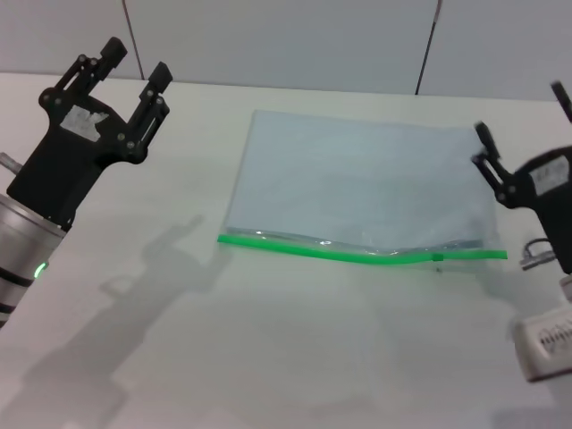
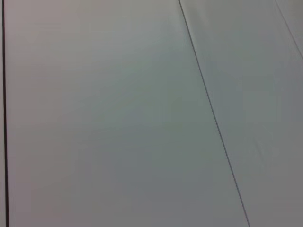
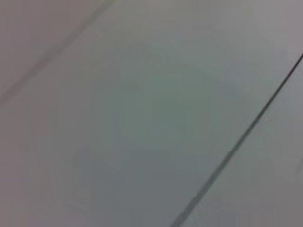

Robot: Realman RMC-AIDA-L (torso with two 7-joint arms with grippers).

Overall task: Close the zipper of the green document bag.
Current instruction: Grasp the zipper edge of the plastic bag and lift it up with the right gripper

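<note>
The green document bag (image 1: 357, 183) lies flat on the white table, a pale translucent pouch in the middle of the head view. Its zipper (image 1: 340, 251) runs as a bright green strip along the bag's near edge, and a tiny dark slider (image 1: 438, 257) sits near the strip's right end. My left gripper (image 1: 136, 64) hovers open to the left of the bag, holding nothing. At the right edge of the bag, above its far right corner, my right gripper (image 1: 523, 114) is open and also holds nothing. Neither wrist view shows the bag or any fingers.
The table's far edge (image 1: 268, 88) meets grey wall panels behind the bag. A white box-shaped part (image 1: 545, 344) on my right arm sits low at the right. Both wrist views show only plain grey panels with dark seams.
</note>
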